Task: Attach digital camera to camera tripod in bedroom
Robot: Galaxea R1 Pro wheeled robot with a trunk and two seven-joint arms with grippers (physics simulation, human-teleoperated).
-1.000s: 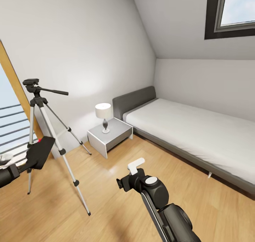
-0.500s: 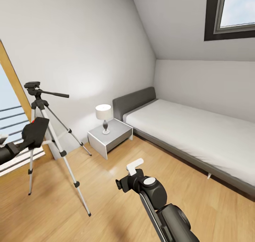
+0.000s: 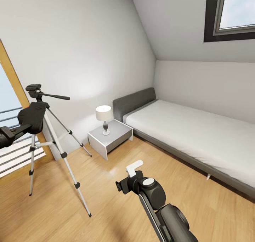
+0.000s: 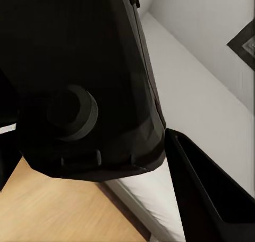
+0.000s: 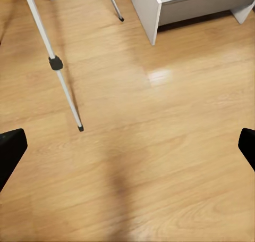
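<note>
The bedroom has white walls, a sloped ceiling with a dark-framed skylight [image 3: 230, 15], and a light wooden plank floor [image 3: 106, 199]. Largest in it is the grey-framed bed with a white mattress [image 3: 191, 132], standing along the far wall. Beside the bed's grey headboard sits a white and grey box-shaped bedside table [image 3: 109, 135], and on it a small lamp with a white drum shade and a dark turned stem [image 3: 103, 118].

On the far side of the bedside table from the bed stands the tall camera tripod with silver metal legs, black joints and a black head [image 3: 37, 93]. Its long black pan handle points back toward the bed, and one leg reaches nearly to the bedside table's corner.

The small black boxy digital camera [image 3: 32, 116] is up in the air, just below the tripod head and against the upper legs, well away from the bed. The left gripper [image 3: 24, 123] is clamped on it; the left wrist view shows the camera's black body [image 4: 79, 82] with a finger [image 4: 207, 194] alongside.

The right gripper [image 3: 124, 183] hangs over bare floor in front of the bedside table, its fingers [image 5: 10, 151] spread wide with nothing between them.
</note>
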